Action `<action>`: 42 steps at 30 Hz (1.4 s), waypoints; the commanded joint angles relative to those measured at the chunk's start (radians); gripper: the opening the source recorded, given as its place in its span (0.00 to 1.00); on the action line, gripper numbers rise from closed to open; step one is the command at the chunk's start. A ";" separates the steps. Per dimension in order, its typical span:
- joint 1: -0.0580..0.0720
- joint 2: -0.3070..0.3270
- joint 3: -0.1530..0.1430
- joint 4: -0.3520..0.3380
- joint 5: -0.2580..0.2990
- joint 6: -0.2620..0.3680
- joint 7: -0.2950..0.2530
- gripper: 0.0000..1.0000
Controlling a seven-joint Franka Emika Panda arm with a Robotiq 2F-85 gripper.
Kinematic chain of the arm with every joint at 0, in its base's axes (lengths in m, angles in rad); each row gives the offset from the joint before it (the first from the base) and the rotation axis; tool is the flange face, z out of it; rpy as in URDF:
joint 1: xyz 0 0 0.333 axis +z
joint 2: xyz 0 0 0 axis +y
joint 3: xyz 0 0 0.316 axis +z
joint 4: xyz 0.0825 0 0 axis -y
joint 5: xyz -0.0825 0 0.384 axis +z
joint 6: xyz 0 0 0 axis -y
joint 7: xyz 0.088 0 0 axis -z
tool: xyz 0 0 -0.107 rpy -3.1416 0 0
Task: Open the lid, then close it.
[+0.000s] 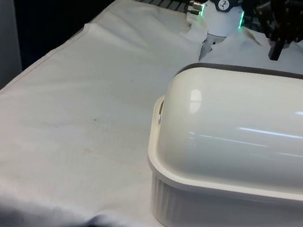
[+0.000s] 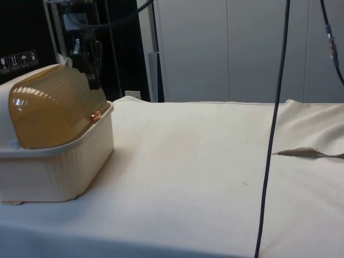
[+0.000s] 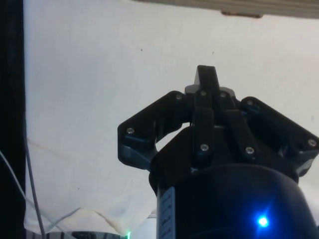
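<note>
A cream bread box (image 1: 228, 211) stands at the front view's right, near the table's front edge. Its rounded roll-top lid (image 1: 242, 129) is down over the box and reaches the front rim. From the side, the lid (image 2: 54, 105) looks amber and ribbed above the ribbed box (image 2: 59, 172). My black gripper (image 1: 275, 51) hangs just behind the box and slightly above the lid's top, without touching it. In the side view the gripper (image 2: 94, 80) sits close behind the lid's upper edge. In the wrist view the gripper (image 3: 206, 73) is shut on nothing, its fingers pressed together, with the box's rim (image 3: 239, 7) beyond.
White cloth (image 1: 81, 113) covers the table to the front view's left of the box. In the side view a black cable (image 2: 271, 134) hangs down in front, and a fold in the cloth (image 2: 306, 153) lies at the far right. The robot's base (image 1: 222, 12) stands behind the box.
</note>
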 commanded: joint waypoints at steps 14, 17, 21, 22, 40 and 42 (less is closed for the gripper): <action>-0.010 -0.090 -0.016 -0.141 -0.001 0.041 -0.023 0.00; -0.012 -0.096 -0.020 -0.155 0.000 0.044 -0.027 0.00; -0.012 -0.106 -0.019 -0.169 0.005 0.046 -0.025 0.00; -0.012 -0.105 -0.019 -0.169 0.005 0.045 -0.024 0.00; -0.012 -0.100 -0.019 -0.163 0.001 0.036 -0.021 0.61; -0.012 -0.099 -0.019 -0.163 0.001 0.036 -0.021 0.75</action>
